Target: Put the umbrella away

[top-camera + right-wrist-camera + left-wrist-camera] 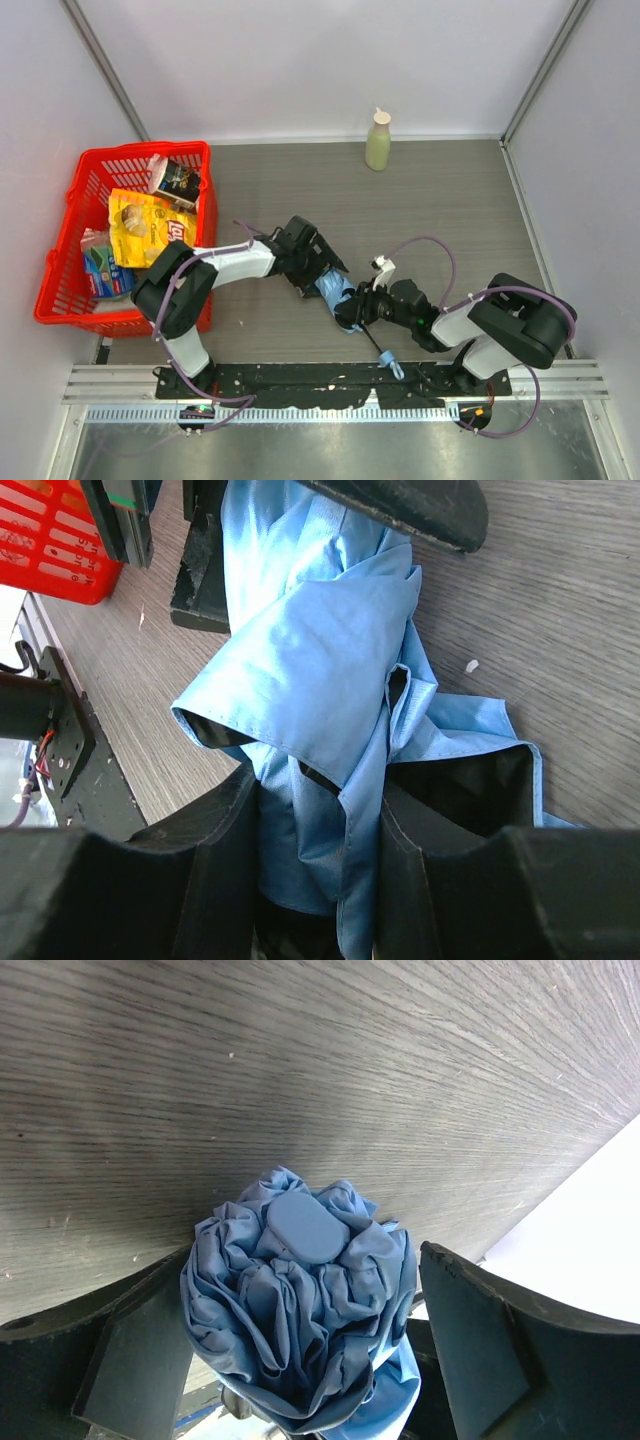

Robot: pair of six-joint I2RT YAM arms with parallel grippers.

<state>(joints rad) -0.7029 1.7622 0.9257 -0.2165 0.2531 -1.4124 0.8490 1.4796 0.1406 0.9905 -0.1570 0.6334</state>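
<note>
1. Umbrella point(340, 295) fabric sits pinched between the fingers of the right tool point(320, 790), which is clamped on the loose sky-blue folds near the middle of the bundle. I take that grip as an anchor, so the bundle cannot slide about.
2. The left tool point(295, 1285) stands with its jaws apart, one on each side of the crumpled cap end. One jaw shows a clear gap to the cloth, so nothing is squeezed there yet. Placed like that, it looks ready to gather the canopy tight.
3. Between the two tools the umbrella lies on the surface point(450, 220), front and centre. Its black shaft point(375, 345) and pale handle point(396, 368) trail toward the arms' bases.
4. Out to the left is a red basket point(60, 300) holding snack packets point(140, 225), near the umbrella but not touching it. A pale green bottle point(378, 140) stands well apart by the back wall.
</note>
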